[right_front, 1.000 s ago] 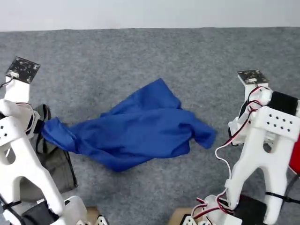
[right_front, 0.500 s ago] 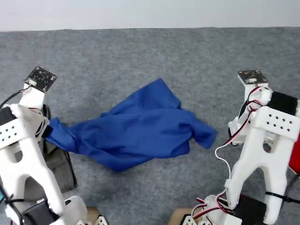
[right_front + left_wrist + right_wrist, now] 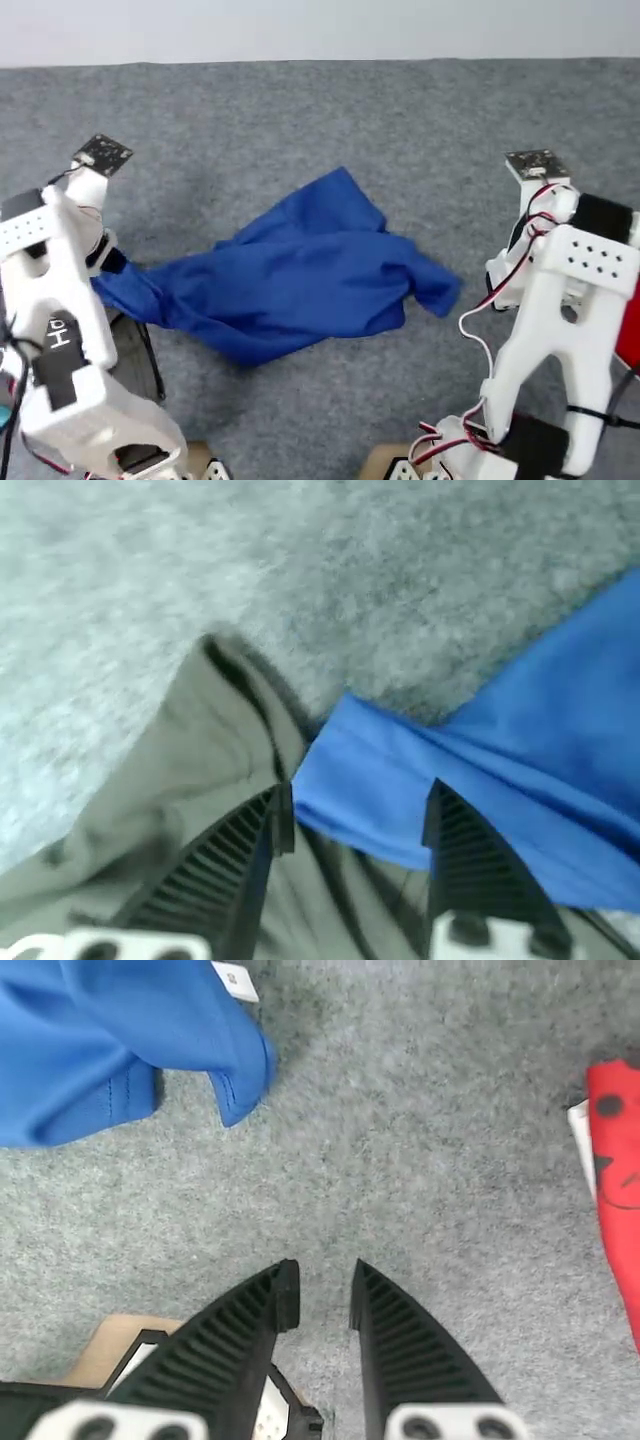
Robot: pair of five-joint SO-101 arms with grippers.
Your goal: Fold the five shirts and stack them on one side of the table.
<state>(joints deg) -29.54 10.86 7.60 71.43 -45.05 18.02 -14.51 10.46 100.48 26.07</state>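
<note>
The grey felt tabletop (image 3: 300,110) has a crumpled blue cotton shirt (image 3: 300,275) at its middle. The print on its small white tag (image 3: 232,980) is too small to read. The left gripper (image 3: 360,798), jaws wide apart, straddles the shirt's hem above a partly hidden olive-grey garment (image 3: 170,770). The right gripper (image 3: 322,1282), jaws narrowly apart, is empty near a cut-off red cloth (image 3: 612,1150).

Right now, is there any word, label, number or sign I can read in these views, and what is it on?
No text reads with certainty.
White tag on the blue shirt: print too small to read.
Black label on the left arm, high view: white lettering, blurred.
Red shirt: black marks, seemingly a graphic, no legible words.
</note>
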